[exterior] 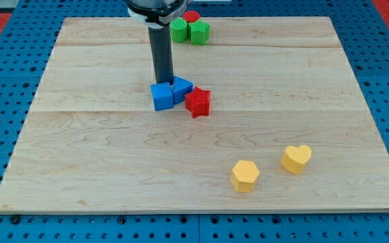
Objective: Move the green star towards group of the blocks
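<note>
The green star (200, 31) sits at the view's top edge of the board, touching a green round block (179, 31) on its left and a red round block (192, 17) behind it. My tip (164, 82) is near the board's middle, well below the green star. It rests against the top side of a blue cube (161, 97). A blue triangle-like block (182, 90) and a red star (198, 102) lie right beside the cube, forming a tight group.
A yellow hexagon (245, 175) and a yellow heart (296, 158) lie at the view's lower right. The wooden board (80, 148) lies on a blue perforated table. The rod's body partly hides the green round block's left side.
</note>
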Controlling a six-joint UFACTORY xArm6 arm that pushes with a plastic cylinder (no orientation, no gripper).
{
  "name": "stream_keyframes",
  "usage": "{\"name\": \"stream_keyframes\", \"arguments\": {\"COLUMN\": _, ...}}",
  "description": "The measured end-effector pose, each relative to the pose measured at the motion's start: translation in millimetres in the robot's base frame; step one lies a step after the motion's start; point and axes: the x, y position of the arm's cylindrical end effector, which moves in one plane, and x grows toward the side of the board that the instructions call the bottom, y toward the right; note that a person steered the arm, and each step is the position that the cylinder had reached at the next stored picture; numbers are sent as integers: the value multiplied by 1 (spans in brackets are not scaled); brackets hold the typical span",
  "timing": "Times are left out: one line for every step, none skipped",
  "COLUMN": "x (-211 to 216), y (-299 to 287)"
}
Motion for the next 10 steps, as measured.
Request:
{"name": "stream_keyframes", "arguments": {"x": -15, "y": -14}}
{"name": "stream_keyframes", "arguments": {"x": -41, "y": 2}}
{"name": "stream_keyframes", "arguments": {"x": -91, "y": 87}}
{"name": "stream_keyframes", "arguments": {"x": -162, "y": 167}}
{"name": "stream_keyframes", "arguments": {"x": -188, "y": 107}}
{"name": "stream_keyframes", "arguments": {"x": -171, "y": 36}}
{"name": "stream_keyframes", "arguments": {"x": -111, "y": 30}}
{"name": "stream_keyframes", "arguments": {"x": -102, "y": 30}}
{"name": "stream_keyframes", "arguments": {"x": -142, "y": 32}}
{"name": "stream_keyframes", "arguments": {"x": -160, "y": 36}}
